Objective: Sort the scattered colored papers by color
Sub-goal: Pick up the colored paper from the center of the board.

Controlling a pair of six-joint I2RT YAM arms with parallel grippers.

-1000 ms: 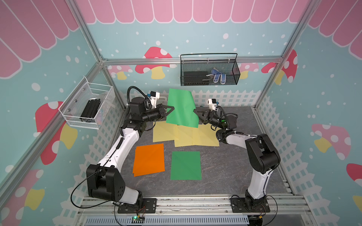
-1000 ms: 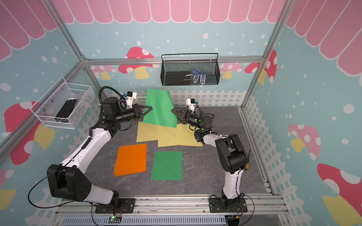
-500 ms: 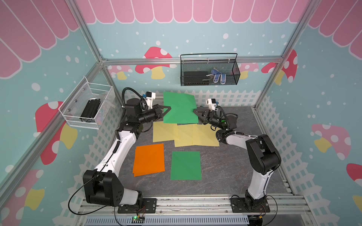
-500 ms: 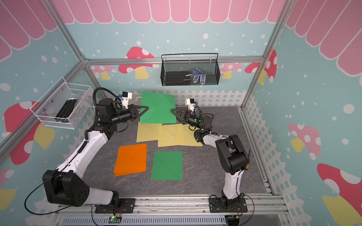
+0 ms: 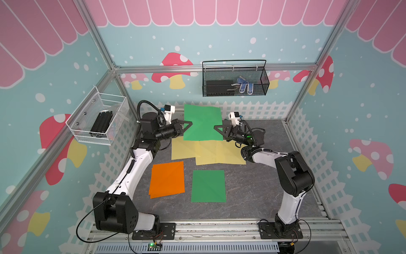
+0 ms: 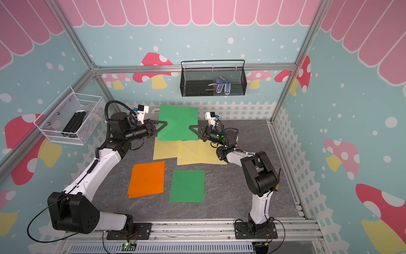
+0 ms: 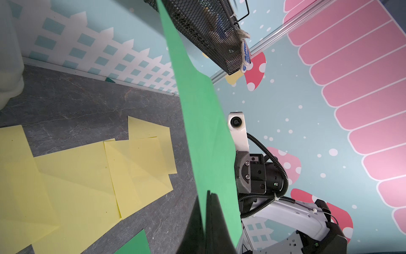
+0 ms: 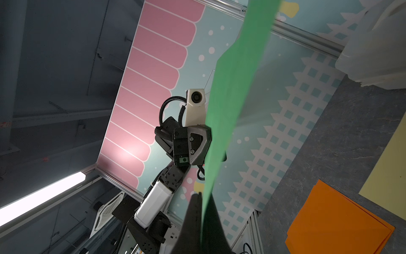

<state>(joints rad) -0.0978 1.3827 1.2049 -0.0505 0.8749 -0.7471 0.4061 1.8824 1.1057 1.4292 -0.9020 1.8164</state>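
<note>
A green paper (image 5: pixel 202 123) (image 6: pixel 178 123) hangs spread above the back of the table, held at both side edges. My left gripper (image 5: pixel 191 123) (image 7: pixel 208 193) is shut on its left edge. My right gripper (image 5: pixel 214 127) (image 8: pixel 198 194) is shut on its right edge. In the wrist views this sheet (image 7: pixel 202 123) (image 8: pixel 228 88) runs edge-on between the jaws. Under it, overlapping pale yellow papers (image 5: pixel 208 151) (image 7: pixel 77 176) lie flat. Nearer the front lie an orange stack (image 5: pixel 167 179) (image 8: pixel 336 220) and another green paper (image 5: pixel 208 185) (image 6: pixel 187 185).
A black wire basket (image 5: pixel 235 81) hangs on the back wall and a white mesh basket (image 5: pixel 98 121) on the left wall. A white plastic box (image 8: pixel 373 55) stands at the back behind the held sheet. White picket-fence walls surround the grey tabletop (image 5: pixel 263 187).
The left arm drew the green paper slightly left until it spread smooth. The right gripper, open a second ago, closed on the sheet's right edge.
</note>
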